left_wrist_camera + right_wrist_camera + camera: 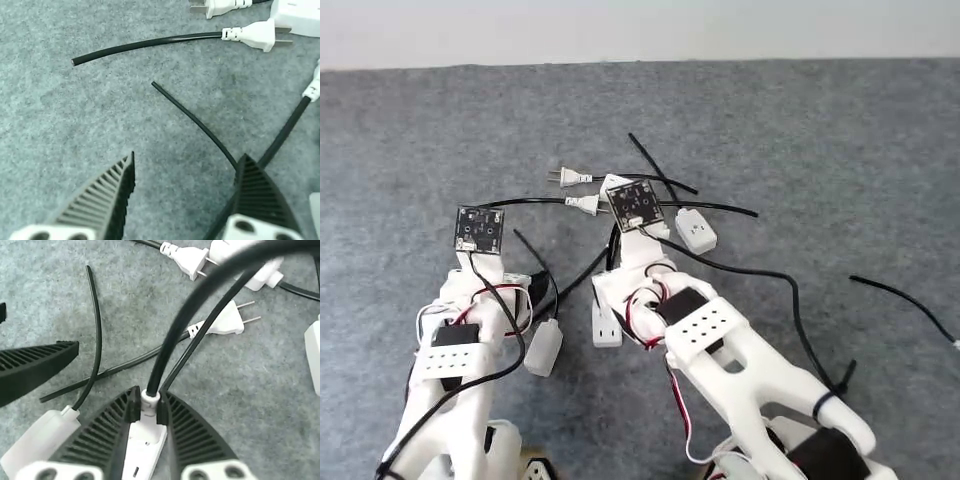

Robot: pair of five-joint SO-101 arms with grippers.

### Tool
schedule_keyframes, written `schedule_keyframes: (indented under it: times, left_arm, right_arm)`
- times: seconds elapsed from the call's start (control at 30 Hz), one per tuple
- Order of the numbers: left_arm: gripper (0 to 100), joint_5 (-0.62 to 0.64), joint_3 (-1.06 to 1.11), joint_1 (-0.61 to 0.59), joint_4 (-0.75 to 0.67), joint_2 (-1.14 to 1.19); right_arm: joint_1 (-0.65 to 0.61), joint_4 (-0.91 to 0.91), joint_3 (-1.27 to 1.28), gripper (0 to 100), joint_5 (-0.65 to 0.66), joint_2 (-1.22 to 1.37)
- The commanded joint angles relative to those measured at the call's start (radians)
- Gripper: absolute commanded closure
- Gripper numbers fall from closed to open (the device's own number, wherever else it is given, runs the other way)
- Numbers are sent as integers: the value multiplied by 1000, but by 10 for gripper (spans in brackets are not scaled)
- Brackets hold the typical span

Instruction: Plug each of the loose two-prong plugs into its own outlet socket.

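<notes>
Presently the right end effector (148,399) is clenched on a white socket (145,437). Its ribbed fingers (192,435) press both flanks at the end where the black cord (200,295) enters the body. All positions below are taken from that gripped socket.

A second white socket (32,447) lies just beside it on the grey-covered bench (840,140), with its own thin cord (95,330) running away across the covering. Two loose two-prong plugs lie flat beyond the gripped socket and apart from it, their prongs bare and not seated in any outlet. These are the nearer plug (225,321) and the farther plug (186,258). A third socket (696,231) rests apart from the gripped one.

The left end effector (187,157) is released, with its jaws spread wide over the covering and nothing between them. It hangs near the gripped socket without touching it. A cut cord end (155,86) lies just ahead of it.
</notes>
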Motion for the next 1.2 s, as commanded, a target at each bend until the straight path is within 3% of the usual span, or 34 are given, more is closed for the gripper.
schedule_keyframes:
  times: [0.0, 0.63, 0.83, 0.93, 1.17]
  left_arm:
    - [700, 8, -42, -5, -25, -18]
    - [700, 6, -41, 2, -14, -9]
    - [700, -3, -90, 9, 120, 17]
    - [700, -55, -145, 14, 146, 107]
    - [701, -247, -397, 55, 367, 416]
  right_arm:
    - [-7, 15, 29, 991, 52, -10]
    - [33, -15, 29, 991, 78, -15]
    - [41, -15, 23, 991, 78, -33]
    - [41, -15, 21, 991, 80, -93]
    - [48, -15, 25, 991, 100, -177]
